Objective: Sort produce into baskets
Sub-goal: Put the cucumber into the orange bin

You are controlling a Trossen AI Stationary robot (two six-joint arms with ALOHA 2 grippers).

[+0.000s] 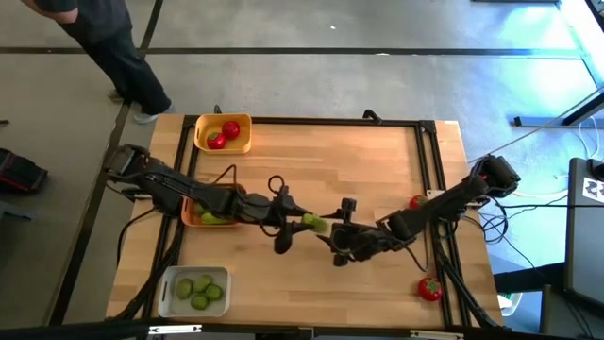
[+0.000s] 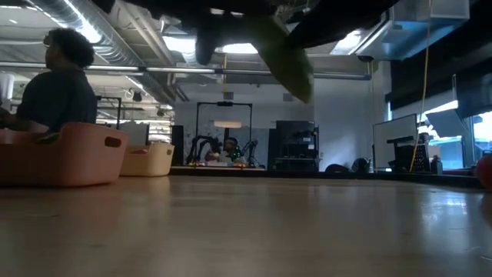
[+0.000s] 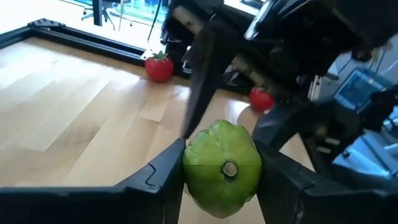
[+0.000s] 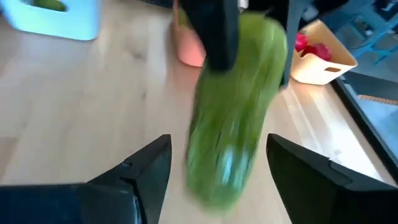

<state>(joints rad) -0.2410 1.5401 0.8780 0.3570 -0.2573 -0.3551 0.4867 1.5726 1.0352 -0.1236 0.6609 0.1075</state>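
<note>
Jaws: left gripper clamps cucumber mid-frame, right gripper spread alongside; slip risk from narrow end-grip.

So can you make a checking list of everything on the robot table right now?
Surface: wooden table, bare middle.
Job's things: cucumber held mid-air; yellow basket with tomatoes; orange basket; white basket with limes; loose tomatoes near the right edge.
Clutter: nothing seen.
Grippers: left gripper shut on the cucumber; right gripper open beside it.
Cables: black loops on the left arm.
Surroundings: person beyond the table.
</note>
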